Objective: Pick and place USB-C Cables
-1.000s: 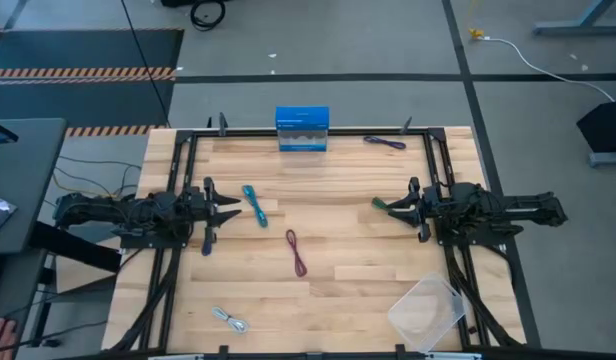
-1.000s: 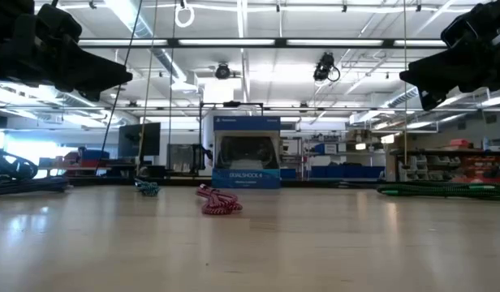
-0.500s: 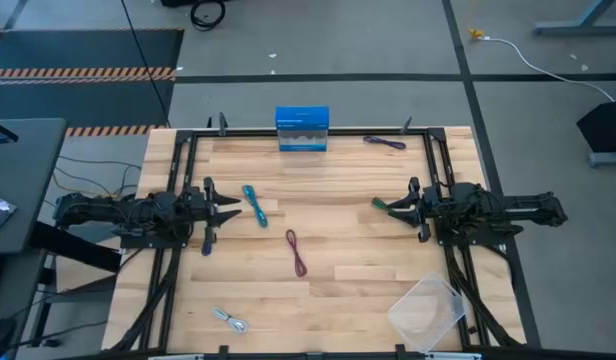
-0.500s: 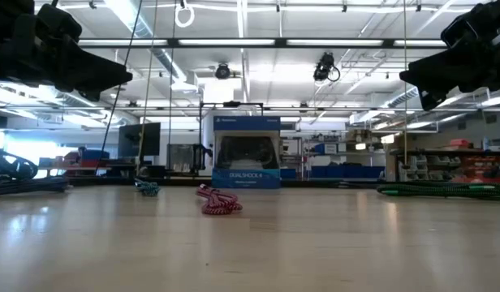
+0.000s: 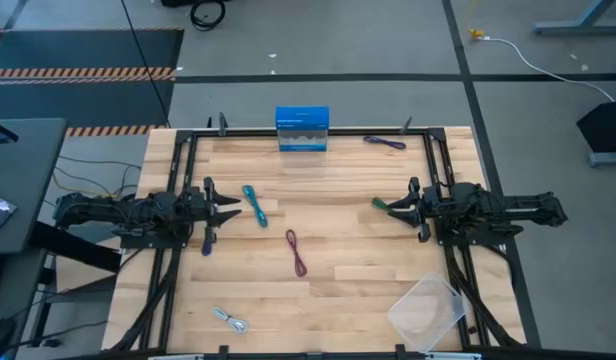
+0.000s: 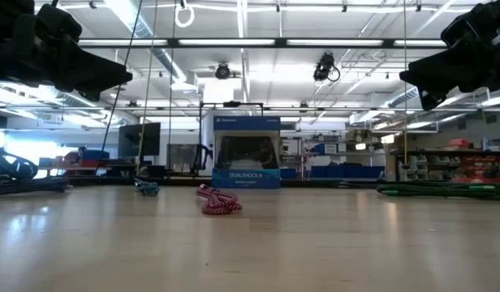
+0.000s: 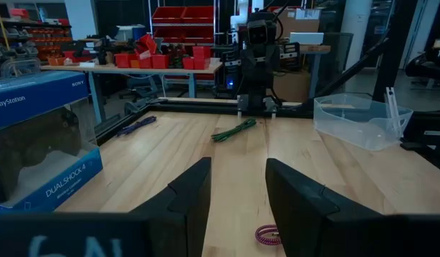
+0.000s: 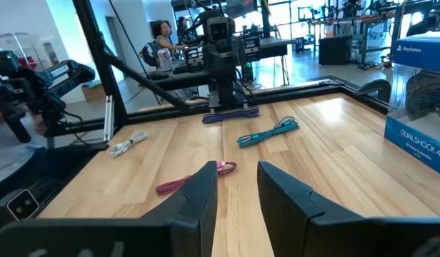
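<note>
The left gripper (image 5: 231, 209) and right gripper (image 5: 380, 206) are held apart-jawed, empty. The maroon cable (image 7: 267, 234) is partly cut off behind a finger (image 7: 298, 207).

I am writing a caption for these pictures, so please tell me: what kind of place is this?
Probably a robotics lab or workshop. The wooden table stands on a concrete floor with hazard stripes; behind it are shelves of red bins and workbenches under industrial ceiling lights.
</note>
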### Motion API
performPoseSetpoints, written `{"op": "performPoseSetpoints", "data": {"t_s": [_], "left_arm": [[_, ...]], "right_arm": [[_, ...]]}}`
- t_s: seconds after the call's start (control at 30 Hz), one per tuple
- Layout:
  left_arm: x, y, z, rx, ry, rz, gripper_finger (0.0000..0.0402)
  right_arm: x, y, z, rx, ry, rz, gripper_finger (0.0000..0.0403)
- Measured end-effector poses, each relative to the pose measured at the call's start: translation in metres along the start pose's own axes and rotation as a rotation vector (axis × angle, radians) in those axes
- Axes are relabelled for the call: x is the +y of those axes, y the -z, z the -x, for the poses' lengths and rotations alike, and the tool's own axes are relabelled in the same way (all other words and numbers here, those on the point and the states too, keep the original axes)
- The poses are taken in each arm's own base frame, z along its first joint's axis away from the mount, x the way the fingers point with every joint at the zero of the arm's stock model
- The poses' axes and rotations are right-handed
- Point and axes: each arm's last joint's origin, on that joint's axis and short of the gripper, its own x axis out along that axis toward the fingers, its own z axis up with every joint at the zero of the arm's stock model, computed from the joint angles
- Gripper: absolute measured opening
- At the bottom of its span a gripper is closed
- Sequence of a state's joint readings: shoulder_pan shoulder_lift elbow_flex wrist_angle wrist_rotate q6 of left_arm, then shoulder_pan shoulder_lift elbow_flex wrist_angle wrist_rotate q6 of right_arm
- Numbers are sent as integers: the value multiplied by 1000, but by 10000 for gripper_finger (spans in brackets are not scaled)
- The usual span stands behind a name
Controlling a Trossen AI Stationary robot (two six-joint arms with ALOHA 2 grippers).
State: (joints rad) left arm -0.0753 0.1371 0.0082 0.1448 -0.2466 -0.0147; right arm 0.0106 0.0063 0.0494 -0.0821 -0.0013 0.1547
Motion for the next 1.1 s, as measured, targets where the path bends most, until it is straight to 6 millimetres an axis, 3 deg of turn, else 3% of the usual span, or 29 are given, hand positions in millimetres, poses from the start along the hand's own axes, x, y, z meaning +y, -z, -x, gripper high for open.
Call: {"op": "performPoseSetpoints", "data": {"t_s": [0.5,0.77,0.9,1.1], "left_arm": [[0,0,0,0,0,-3,142],[0,-3,0,-27,-3,-181,142],[0,-3,0,-29,-2,-138,142],[0,-3,0,-29,1,87,142]], "right_arm": [[0,0,0,0,0,0,107],[0,0,0,0,0,0,107],[0,0,0,0,0,0,107],[0,0,0,0,0,0,107]]}}
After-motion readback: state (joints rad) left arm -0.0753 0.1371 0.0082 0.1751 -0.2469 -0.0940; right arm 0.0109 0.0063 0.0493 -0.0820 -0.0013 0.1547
